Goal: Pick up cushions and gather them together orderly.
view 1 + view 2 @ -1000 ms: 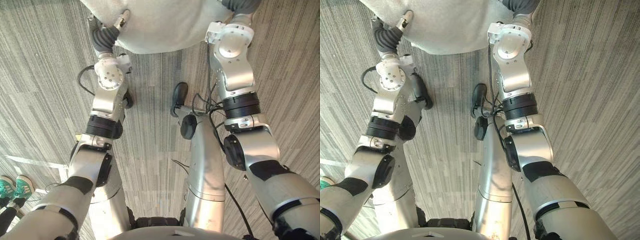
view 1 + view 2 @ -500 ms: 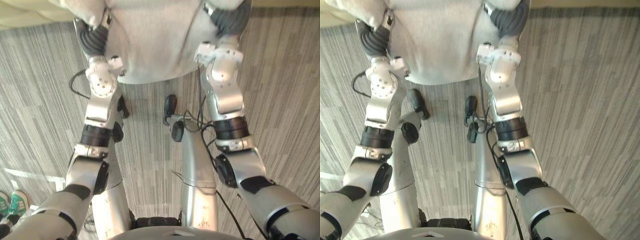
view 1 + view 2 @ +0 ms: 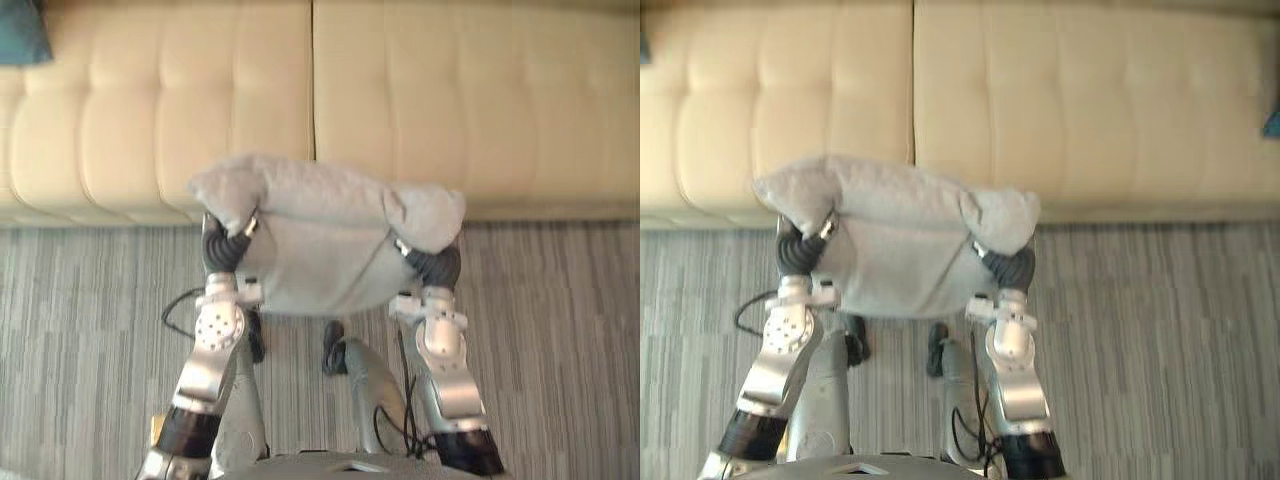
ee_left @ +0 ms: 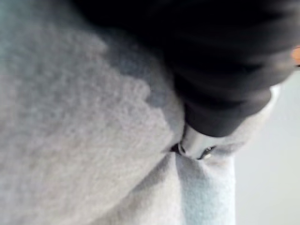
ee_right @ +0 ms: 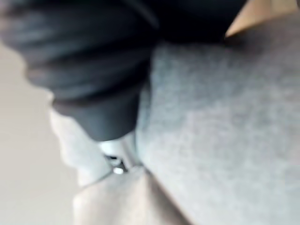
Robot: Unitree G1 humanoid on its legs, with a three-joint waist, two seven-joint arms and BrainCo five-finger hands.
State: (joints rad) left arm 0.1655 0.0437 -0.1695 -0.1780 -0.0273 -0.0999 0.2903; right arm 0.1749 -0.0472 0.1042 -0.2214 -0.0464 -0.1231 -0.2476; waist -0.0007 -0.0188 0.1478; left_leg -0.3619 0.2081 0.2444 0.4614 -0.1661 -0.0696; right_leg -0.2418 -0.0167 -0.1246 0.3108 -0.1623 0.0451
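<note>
- Left eye view: the grey cushion [image 3: 320, 255] is up off the floor, roughly mid-picture, held between the two hands.
- Its long axis runs straight across, 9 o'clock to 3 o'clock, about parallel to the front edge of the cream sofa [image 3: 480, 100] at 12 o'clock.
- The far edge of the cushion overlaps the sofa's front edge in the picture. The near side bulges toward 6 o'clock, over the striped grey carpet [image 3: 80, 330].
- Both end corners are bunched up and flop over the wrists, so it looks like a wrapped candy.
- The left hand [image 3: 222, 250] is at the 9 o'clock end, dug in under the floppy corner. Only its dark ribbed cover and a bit of silver show, but it's clenched on the fabric.
- The right hand [image 3: 437, 265] is at the 3 o'clock end and just as buried in grey cloth, but it's clenched there too.
- Both wrist views are just as unhelpful: dark cover jammed against fuzzy grey fabric, with a sliver of metal poking into a fold.
- A teal cushion [image 3: 20, 30] peeks in on the sofa up at about 10 o'clock, well apart from the grey one.
</note>
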